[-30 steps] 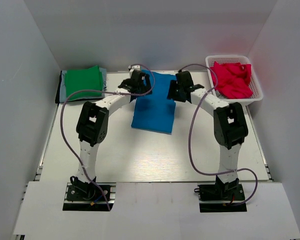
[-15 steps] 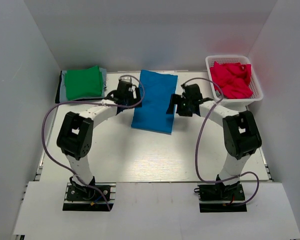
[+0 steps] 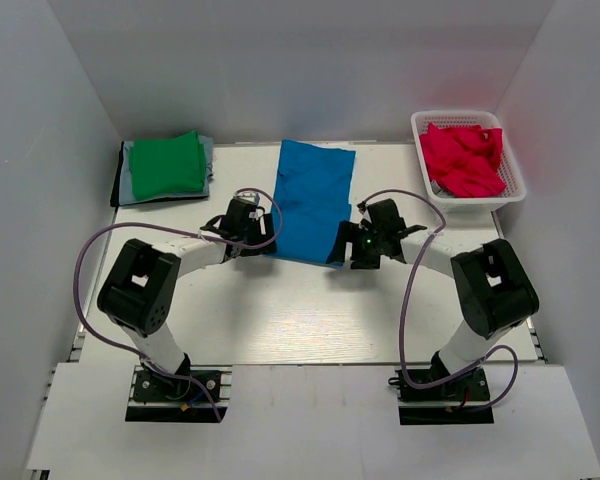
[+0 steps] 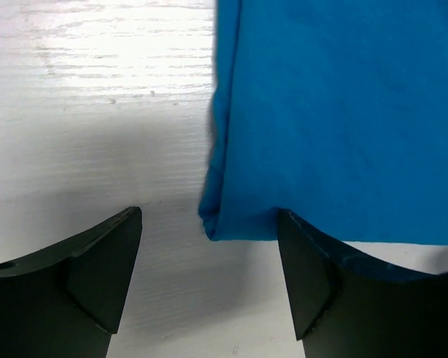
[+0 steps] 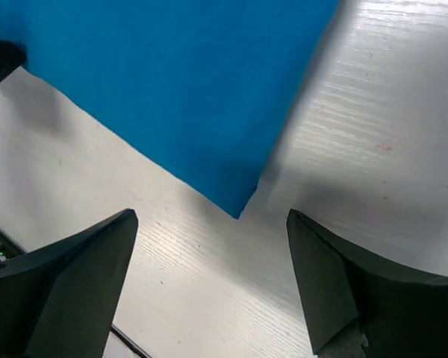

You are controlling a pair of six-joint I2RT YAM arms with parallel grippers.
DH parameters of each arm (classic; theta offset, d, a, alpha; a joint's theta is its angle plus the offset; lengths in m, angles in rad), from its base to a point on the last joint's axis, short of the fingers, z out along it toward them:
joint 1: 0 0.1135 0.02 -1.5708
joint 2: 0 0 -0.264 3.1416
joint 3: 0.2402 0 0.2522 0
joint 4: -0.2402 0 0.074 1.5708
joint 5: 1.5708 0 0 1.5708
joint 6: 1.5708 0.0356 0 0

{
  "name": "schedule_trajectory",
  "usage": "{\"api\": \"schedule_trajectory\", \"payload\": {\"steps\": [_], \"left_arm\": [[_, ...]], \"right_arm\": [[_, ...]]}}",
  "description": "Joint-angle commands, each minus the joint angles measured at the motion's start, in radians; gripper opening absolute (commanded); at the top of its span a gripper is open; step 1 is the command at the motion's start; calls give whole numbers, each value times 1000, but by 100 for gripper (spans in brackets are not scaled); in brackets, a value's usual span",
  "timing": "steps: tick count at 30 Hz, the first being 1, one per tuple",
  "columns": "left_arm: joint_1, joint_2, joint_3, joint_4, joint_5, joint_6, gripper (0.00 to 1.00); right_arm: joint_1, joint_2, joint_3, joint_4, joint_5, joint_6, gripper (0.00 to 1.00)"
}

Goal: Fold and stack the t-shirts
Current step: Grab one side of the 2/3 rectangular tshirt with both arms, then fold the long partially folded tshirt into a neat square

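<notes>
Drawn back from far end to near corners of the blue t-shirt [image 3: 313, 200], left gripper [image 4: 209, 224] and right gripper [image 5: 213, 220] both spread wide, holding nothing. Best to pinch both thin, soft layers at each corner and lift evenly, to keep this flat matte rectangle in mid-table from sliding on the smooth table [image 3: 280, 310]. Beyond, green t-shirt [image 3: 165, 165] folded far left, crimson t-shirts [image 3: 462, 160] crumpled in a mesh basket [image 3: 515, 190] far right.

This looks like a robot laboratory test booth. Plain white walls [image 3: 40, 130] close in a white wooden table [image 3: 280, 320] on three sides. A left arm [image 3: 145, 290] and a right arm [image 3: 490, 285], with loose purple cables [image 3: 402, 320], are bolted at its near edge.
</notes>
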Motion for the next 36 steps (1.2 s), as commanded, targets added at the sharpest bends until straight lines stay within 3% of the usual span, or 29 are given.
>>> {"api": "schedule_trajectory", "payload": {"steps": [1,4,5,6,9,10,11,13,14,15,21,30,36], "left_arm": [[2,5,-7,41,59,-14,81],[2,25,-7,50,81,-5,73],[2,25,-7,51,92,-4,62],[2,25,-7,51,92,-4,57],[2,47,-16,72,156,6,40],[2,47,-16,72,171,6,35],[2,47,-25,86,196,6,21],[2,57,-25,86,207,-3,0],[2,57,-25,74,207,-3,0],[2,45,-36,64,217,-3,0],[-19,-212,-183,55,306,-90,0],[-67,-622,-274,-116,538,-139,0],[-76,-840,-265,-236,575,-189,0]], "right_arm": [[14,18,-8,70,-20,56,86],[17,51,13,79,-28,75,78],[22,62,19,82,-22,78,75],[19,77,22,82,-20,82,61],[19,102,30,82,-17,91,39],[17,111,32,81,7,95,37],[23,107,32,81,24,98,34],[23,95,35,96,44,99,12],[20,82,29,94,52,93,1],[22,55,24,94,58,87,0],[26,-172,-11,-102,63,7,0],[29,-499,12,-502,-71,-158,0],[28,-632,70,-584,-152,-208,0]]}}
